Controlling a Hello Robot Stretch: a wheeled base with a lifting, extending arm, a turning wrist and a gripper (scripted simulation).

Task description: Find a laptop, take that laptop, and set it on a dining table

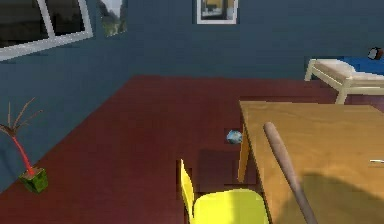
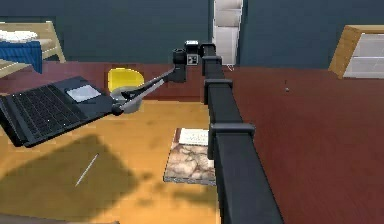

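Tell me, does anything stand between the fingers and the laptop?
Nothing visible does. The fingers end right at a corner of the laptop. A book lies on the table, off to the side of that line.

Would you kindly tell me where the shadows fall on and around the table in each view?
Forward view: a soft shadow darkens the near right part of the table, and the floor just beside its leg is dim. Arm side view: a broad dark shadow lies on the table, below the laptop and left of the book.
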